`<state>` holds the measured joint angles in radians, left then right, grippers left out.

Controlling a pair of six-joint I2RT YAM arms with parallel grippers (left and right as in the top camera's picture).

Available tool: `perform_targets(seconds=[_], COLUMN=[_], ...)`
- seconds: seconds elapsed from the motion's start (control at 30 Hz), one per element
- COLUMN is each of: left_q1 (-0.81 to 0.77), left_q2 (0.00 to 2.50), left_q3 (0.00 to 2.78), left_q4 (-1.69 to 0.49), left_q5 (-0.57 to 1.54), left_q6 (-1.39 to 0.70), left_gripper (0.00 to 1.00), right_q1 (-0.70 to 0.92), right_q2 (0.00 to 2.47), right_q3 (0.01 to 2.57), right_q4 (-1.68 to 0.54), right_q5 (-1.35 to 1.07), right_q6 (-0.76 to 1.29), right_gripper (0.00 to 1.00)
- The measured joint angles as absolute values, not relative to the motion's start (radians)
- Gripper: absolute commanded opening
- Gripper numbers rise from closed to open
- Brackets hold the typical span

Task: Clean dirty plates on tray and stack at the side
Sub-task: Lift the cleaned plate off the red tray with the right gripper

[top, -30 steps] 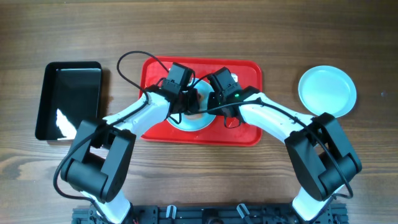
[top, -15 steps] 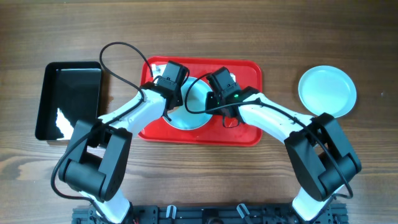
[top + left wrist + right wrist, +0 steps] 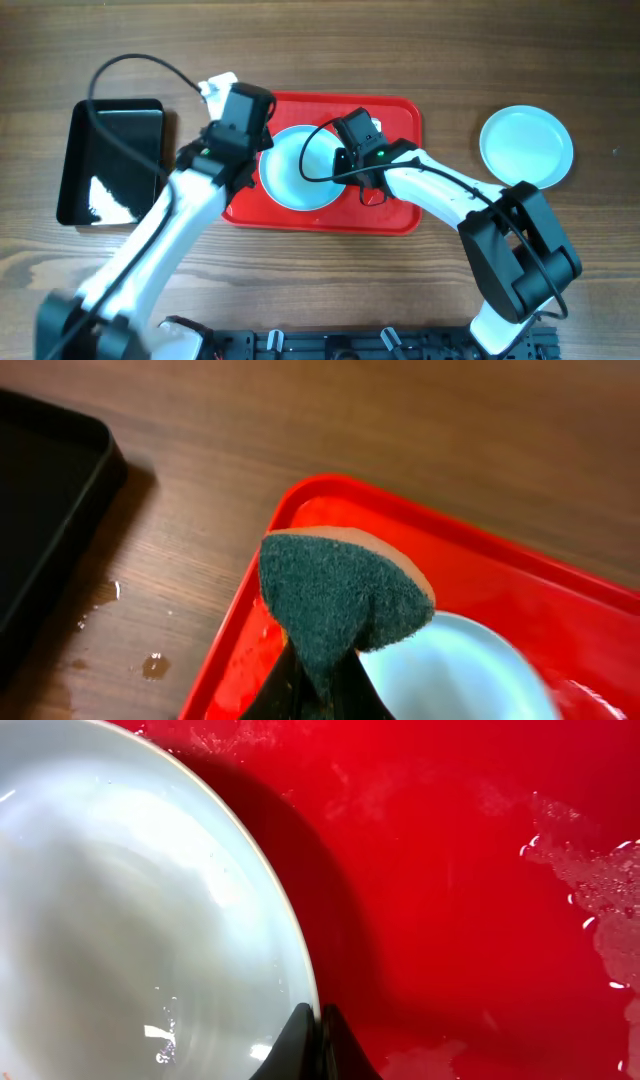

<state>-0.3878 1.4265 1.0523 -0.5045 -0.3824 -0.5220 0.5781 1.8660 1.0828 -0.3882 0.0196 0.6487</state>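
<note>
Wipe looks done: left gripper (image 3: 315, 695) pinches sponge (image 3: 335, 595) over tray (image 3: 400, 108) upper-left, right gripper (image 3: 315, 1042) nips plate (image 3: 295, 175) rim mid-frame; next, probably carry it to clean plate (image 3: 526, 147) far right.

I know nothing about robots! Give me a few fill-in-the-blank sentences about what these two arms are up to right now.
1. The left gripper is shut on a dark green scouring sponge near a corner of the ____ plastic rectangular tray.
2. The right gripper is shut on the ____ of the pale mint-blue round plate on that tray.
3. A second mint-blue plate lies on the wooden table, on the robot's ____ of the tray.
Missing words: red; rim; right.
</note>
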Motion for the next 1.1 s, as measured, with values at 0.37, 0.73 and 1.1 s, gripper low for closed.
perform_targets(seconds=[0.37, 0.73, 1.1], left_q1=[-0.388, -0.388, -0.388], left_q2=[1.376, 1.418, 1.418], left_q3=[1.024, 0.942, 0.927], left_q4=[-0.745, -0.715, -0.657], left_q5=[-0.226, -0.130, -0.097], left_q6=[-0.582, -0.627, -0.658], left_gripper=[0.04, 0.04, 0.04], right_q1=[0.572, 0.569, 0.590], right_q2=[1.865, 1.770, 1.762], right_q3=[1.135, 1.464, 1.611], right_q4=[-0.508, -0.955, -1.133], right_q5=[0.047, 0.358, 0.620], right_q6=[0.581, 0.392, 0.250], right_gripper=[0.04, 0.04, 0.04])
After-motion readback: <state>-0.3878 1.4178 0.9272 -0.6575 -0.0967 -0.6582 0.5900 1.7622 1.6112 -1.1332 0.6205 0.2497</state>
